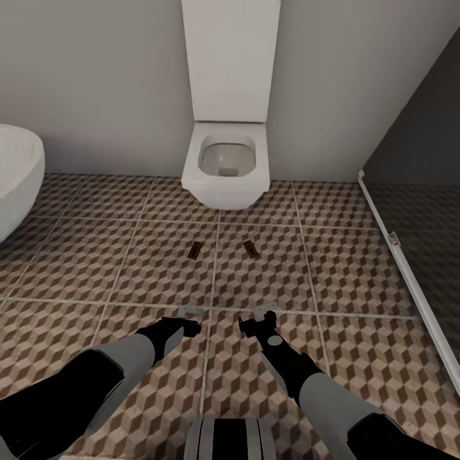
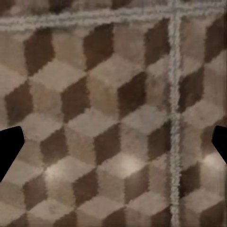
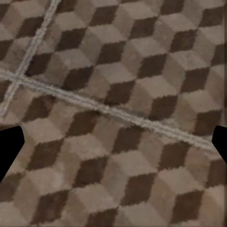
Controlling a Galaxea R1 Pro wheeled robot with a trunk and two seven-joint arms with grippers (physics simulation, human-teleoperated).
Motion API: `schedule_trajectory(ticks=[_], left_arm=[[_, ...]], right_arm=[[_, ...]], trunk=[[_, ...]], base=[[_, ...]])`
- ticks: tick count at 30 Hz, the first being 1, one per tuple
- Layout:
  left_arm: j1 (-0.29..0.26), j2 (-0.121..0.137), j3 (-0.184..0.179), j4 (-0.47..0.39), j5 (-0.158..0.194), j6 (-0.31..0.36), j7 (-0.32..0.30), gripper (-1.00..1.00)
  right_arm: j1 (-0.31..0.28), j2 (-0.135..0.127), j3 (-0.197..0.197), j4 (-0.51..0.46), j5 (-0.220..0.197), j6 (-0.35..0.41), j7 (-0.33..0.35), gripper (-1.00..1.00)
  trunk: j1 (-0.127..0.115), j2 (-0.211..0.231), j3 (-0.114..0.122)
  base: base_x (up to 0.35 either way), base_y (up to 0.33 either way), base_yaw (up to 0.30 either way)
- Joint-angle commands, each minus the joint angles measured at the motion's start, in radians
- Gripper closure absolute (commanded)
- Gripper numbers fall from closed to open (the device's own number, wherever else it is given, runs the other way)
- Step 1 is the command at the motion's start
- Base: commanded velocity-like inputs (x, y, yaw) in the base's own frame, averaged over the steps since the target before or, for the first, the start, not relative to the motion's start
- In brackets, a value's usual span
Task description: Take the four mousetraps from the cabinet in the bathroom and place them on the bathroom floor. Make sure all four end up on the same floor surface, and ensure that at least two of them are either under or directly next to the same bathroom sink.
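Both end effectors, left (image 1: pixel 190 327) and right (image 1: pixel 255 321), hover low with jaws spread, holding nothing. Two mousetraps (image 1: pixel 196 249) (image 1: pixel 251 248) lie ahead on the bathroom floor (image 1: pixel 358 268) before the toilet (image 1: pixel 225 167), long axes pointing roughly away, one nearer each arm.

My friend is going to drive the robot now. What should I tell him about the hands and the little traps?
Left end effector: open, empty, low over the tiled floor.
Right end effector: open, empty, also low over the floor.
Traps: two mousetraps lie flat on the floor in front of the toilet, one on the left and one on the right, apart from each other.
Done: those two are on the bathroom floor.
Left: the other two traps and the cabinet are out of sight here; the sink is partly in view at the left edge. Fetch the rest, and make sure two end up by the sink.
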Motion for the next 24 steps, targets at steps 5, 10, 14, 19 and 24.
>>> schedule_trajectory(ticks=[5, 10, 14, 19, 24], left_arm=[[-0.001, -0.001, -0.008, 0.001, 0.010, 0.002, 0.002, -1.00], [-0.001, -0.001, -0.008, 0.001, 0.010, 0.002, 0.002, -1.00], [-0.001, -0.001, -0.008, 0.001, 0.010, 0.002, 0.002, -1.00], [-0.001, -0.001, -0.009, 0.001, 0.010, 0.002, 0.002, -1.00], [-0.001, -0.001, -0.008, 0.001, 0.010, 0.002, 0.002, -1.00]], right_arm=[[-0.001, 0.000, 0.008, 0.001, -0.002, -0.002, -0.007, -1.00], [-0.001, 0.000, 0.008, 0.001, -0.002, -0.002, -0.007, -1.00], [-0.001, 0.000, 0.008, 0.001, -0.002, -0.002, -0.007, -1.00], [-0.001, 0.000, 0.008, 0.001, -0.002, -0.002, -0.007, -1.00], [-0.001, 0.000, 0.008, 0.001, -0.002, -0.002, -0.007, -1.00]], trunk=[[-0.019, 0.035, 0.015], [-0.039, 0.070, 0.031], [-0.054, 0.098, 0.043], [-0.073, 0.133, 0.059], [-0.092, 0.168, 0.075]], base=[[0.000, 0.000, 0.000], [0.000, 0.000, 0.000], [0.000, 0.000, 0.000], [0.000, 0.000, 0.000], [0.000, 0.000, 0.000]])
